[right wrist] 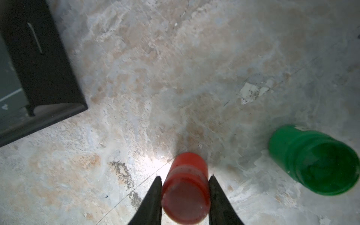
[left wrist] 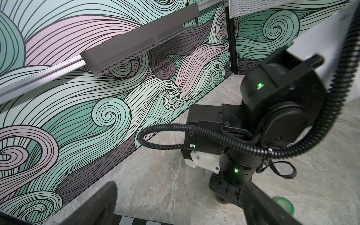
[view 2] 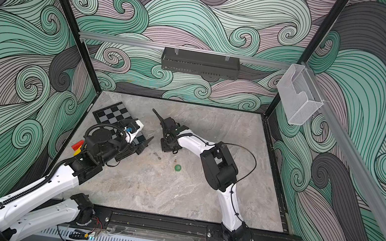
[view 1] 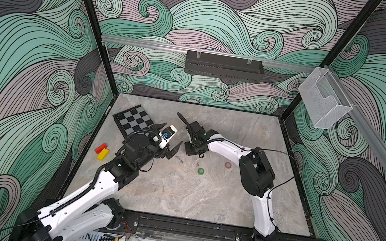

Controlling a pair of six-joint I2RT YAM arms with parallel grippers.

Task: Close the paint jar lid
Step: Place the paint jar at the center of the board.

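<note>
Marble table (right wrist: 194, 58) bore red paint jar (right wrist: 186, 192), upright, its seemingly capped top pinched by right gripper (right wrist: 186, 177); left gripper (view 1: 169, 138) spread wide, idle. Best: press straight down, twist gently, avoid tipping.

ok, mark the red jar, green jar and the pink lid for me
red jar (right wrist: 186, 187): right wrist view, by its top edge.
green jar (right wrist: 314, 159): right wrist view, inside its open mouth.
pink lid (view 1: 228, 165): a top view, its centre.

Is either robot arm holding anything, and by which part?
The right gripper holds the small red jar, fingers pressing its sides near the top. The left gripper is open, empty.
</note>
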